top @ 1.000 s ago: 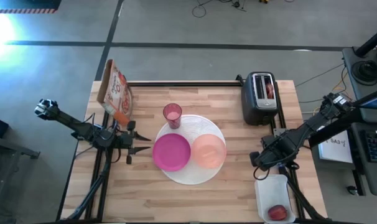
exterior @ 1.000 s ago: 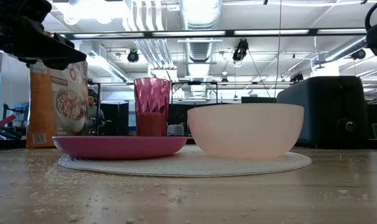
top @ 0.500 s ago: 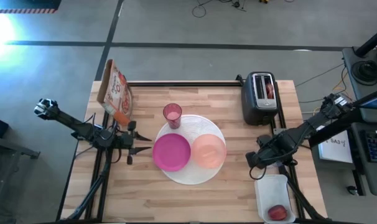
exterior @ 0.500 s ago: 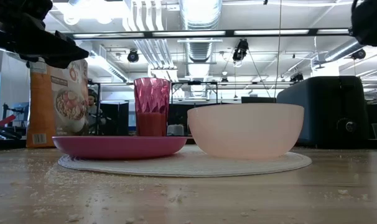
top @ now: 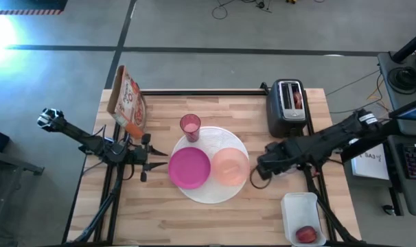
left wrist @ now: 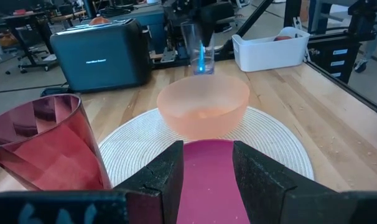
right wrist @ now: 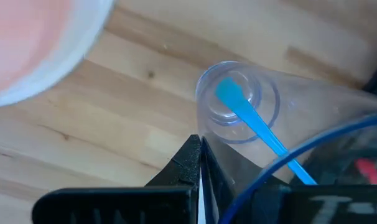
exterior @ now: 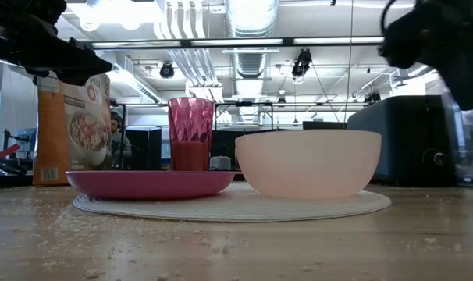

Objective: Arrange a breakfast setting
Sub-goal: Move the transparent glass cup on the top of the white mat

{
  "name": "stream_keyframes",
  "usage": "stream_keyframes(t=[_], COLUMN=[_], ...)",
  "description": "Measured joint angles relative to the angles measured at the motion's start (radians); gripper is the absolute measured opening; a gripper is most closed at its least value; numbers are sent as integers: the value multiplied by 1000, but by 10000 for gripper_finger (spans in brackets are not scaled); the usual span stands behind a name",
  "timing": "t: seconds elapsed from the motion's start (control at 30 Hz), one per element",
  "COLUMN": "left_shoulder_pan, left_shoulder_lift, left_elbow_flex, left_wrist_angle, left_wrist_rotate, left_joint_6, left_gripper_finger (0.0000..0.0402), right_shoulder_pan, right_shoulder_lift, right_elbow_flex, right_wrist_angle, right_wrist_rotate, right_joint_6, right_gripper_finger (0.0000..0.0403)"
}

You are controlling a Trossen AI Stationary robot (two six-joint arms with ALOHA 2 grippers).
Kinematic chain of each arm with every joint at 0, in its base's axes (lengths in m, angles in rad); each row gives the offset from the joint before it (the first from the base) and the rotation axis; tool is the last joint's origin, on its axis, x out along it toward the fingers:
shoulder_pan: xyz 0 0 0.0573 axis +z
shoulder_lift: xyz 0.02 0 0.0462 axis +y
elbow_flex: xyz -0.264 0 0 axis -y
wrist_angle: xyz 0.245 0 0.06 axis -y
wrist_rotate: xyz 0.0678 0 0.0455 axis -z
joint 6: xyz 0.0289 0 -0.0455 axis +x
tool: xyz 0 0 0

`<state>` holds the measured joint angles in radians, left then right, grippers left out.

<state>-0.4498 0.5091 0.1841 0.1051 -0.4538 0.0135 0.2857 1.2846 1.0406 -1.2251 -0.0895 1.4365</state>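
The large white plate (top: pixel 209 194) lies mid-table with the magenta bowl (top: pixel 189 167) and the peach bowl (top: pixel 230 166) on it. The pink tumbler (top: pixel 189 127) stands at its far edge. My right gripper (top: pixel 257 171), just right of the plate, is shut on the clear cup (right wrist: pixel 238 102), which has the teal-handled spoon (right wrist: pixel 251 121) inside. My left gripper (top: pixel 153 160) is open just left of the magenta bowl (left wrist: pixel 207 174), touching nothing. The small red fruit (top: pixel 305 234) lies in the white tub (top: pixel 294 206). I cannot make out the round bread. My right gripper pinches the clear cup's side wall near its rim (right wrist: pixel 204 142) between its two fingers, which look to be one inside and one outside. The fingers come from above. In the left wrist view the cup (left wrist: pixel 198 46) stands about upright, spoon inside, its base above the peach bowl's rim.
The toaster (top: pixel 288 108) stands at the far right with something reddish in a slot. A cereal box (top: pixel 128 99) leans at the far left corner. Bare wood lies along the near edge, left of the tub.
My right gripper has carried the clear cup with the spoon toward the table's left, from beside the tub's far end to just right of the plate and peach bowl. The left arm has kept still.
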Motion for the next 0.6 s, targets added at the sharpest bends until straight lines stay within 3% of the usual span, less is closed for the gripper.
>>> stream_keyframes(t=[0.6], left_shoulder_pan=[0], left_shoulder_lift=[0], left_elbow_flex=[0], left_wrist_angle=[-1], left_wrist_rotate=[4], left_joint_6=[-1], left_gripper_finger=[121], right_shoulder_pan=[-298], right_shoulder_lift=[173], right_elbow_flex=[197], right_wrist_angle=[-4], right_wrist_rotate=[94], right_joint_6=[-512], right_gripper_finger=[9])
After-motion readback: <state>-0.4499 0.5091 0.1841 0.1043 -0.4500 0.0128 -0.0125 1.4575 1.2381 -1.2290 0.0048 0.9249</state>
